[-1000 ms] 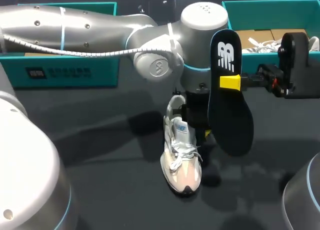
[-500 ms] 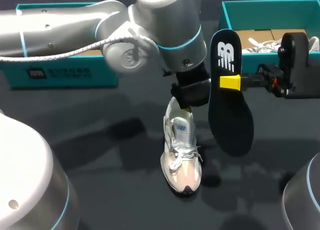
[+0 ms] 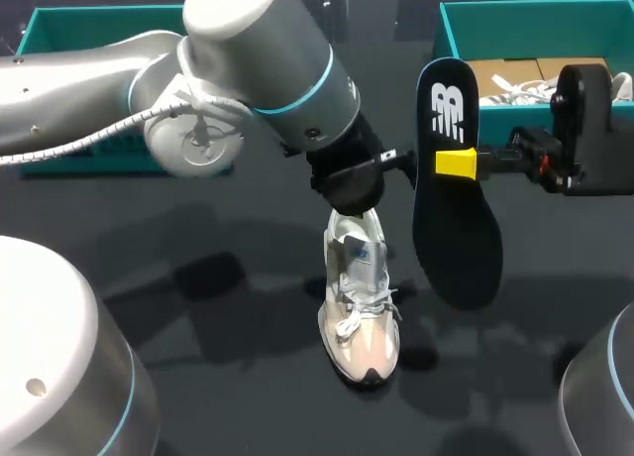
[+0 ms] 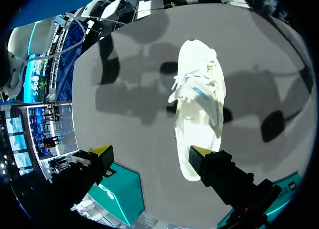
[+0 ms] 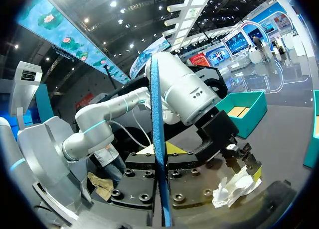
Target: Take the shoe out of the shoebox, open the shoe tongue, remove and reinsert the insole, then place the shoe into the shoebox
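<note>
A white and beige shoe (image 3: 359, 307) stands on its sole on the dark table, toe toward the front edge. My left gripper (image 3: 359, 200) hangs just above its heel, open and empty. In the left wrist view the shoe (image 4: 199, 104) lies ahead of the left gripper (image 4: 149, 153), its heel close to one yellow fingertip (image 4: 197, 152). My right gripper (image 3: 458, 164) is shut on the black insole (image 3: 458, 233), held upright in the air to the right of the shoe. The right wrist view shows the insole (image 5: 159, 134) edge-on in the right gripper (image 5: 159, 152), with the shoe (image 5: 232, 186) beyond.
A teal shoebox (image 3: 540, 20) with paper and laces inside stands at the back right. Another teal box (image 3: 89, 25) stands at the back left, behind my left arm (image 3: 267, 69). Bare table (image 3: 198, 377) lies in front of and left of the shoe.
My left gripper has opened, let go of the shoe's heel and lifted off it as the arm swung left. The shoe and the right arm with the insole kept still.
</note>
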